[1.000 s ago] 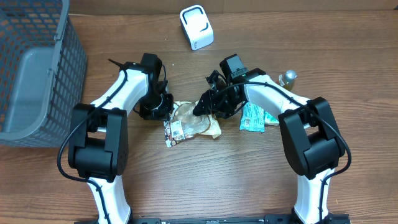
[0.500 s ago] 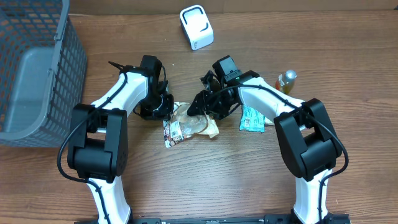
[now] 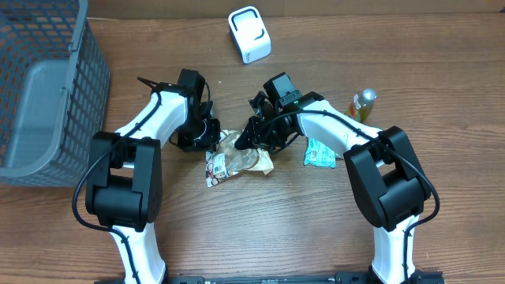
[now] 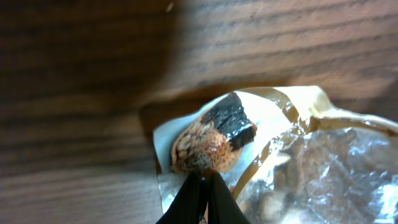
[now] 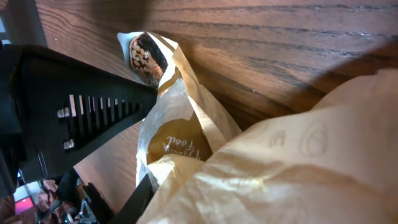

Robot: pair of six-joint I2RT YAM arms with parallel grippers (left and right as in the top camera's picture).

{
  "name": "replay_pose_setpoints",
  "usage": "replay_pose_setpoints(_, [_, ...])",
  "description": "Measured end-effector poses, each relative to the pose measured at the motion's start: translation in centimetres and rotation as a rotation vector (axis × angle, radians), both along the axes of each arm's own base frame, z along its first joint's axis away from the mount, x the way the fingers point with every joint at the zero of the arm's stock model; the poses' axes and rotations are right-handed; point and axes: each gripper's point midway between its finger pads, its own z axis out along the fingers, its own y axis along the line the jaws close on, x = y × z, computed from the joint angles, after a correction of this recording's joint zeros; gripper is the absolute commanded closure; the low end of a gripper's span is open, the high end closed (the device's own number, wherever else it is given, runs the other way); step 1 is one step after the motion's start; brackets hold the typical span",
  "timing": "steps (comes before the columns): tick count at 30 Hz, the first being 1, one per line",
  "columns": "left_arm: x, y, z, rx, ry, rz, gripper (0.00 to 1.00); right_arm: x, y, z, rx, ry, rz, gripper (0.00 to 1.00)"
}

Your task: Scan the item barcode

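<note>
One pouch, outside basket (left claw pinching)

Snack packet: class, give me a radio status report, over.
Left gripper shut on snack packet corner. Right gripper at its other side, grip unclear. White device beyond, nothing between.

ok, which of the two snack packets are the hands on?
The tan-and-gold packet at centre: the left hand pinches its corner and the right hand grips its top edge. The teal packet lies untouched further right.
</note>
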Motion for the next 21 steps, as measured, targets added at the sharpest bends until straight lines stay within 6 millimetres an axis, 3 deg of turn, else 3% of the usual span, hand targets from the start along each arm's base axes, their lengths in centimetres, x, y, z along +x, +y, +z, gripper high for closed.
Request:
replay_pose_setpoints(5, [0.6,1.0,2.3,0.007,0.024,0.02,0.96,-0.3,0.4,0.4,0.035,-0.005,0.035,0.87])
replay_pose_setpoints(8, [3.0,1.9,4.7,-0.003,-0.037,0.034,0.96,-0.8,0.4,1.2,0.073,-0.009,0.072,0.87])
replay_pose_setpoints(13, [6.1,5.9,8.1,0.05,-0.154,0.098,0.93,-1.4,-0.7,4.4,0.115,-0.042,0.118,0.87])
replay_pose_setpoints(14, [6.6,6.9,8.8,0.067,-0.18,0.116,0.82,-1.6,-1.1,5.4,0.124,-0.058,0.13,0.87])
replay_pose_setpoints(16, [7.1,8.6,9.6,0.094,-0.213,0.143,0.73,-1.8,-1.4,6.9,0.139,-0.094,0.15,0.87])
replay_pose_setpoints(18, [7.3,9.9,10.0,0.111,-0.226,0.17,0.58,-2.3,-1.7,8.7,0.157,-0.139,0.18,0.87])
replay_pose_setpoints(19, [7.4,10.5,10.0,0.121,-0.227,0.181,0.38,-2.5,-1.7,9.4,0.168,-0.161,0.196,0.87])
replay_pose_setpoints(20, [7.4,11.0,10.0,0.129,-0.225,0.192,0.1,-2.7,-1.7,10.0,0.18,-0.176,0.212,0.87])
replay_pose_setpoints(21, [7.4,11.3,10.0,0.132,-0.225,0.198,0.0,-3.1,-1.7,10.6,0.199,-0.188,0.235,0.87])
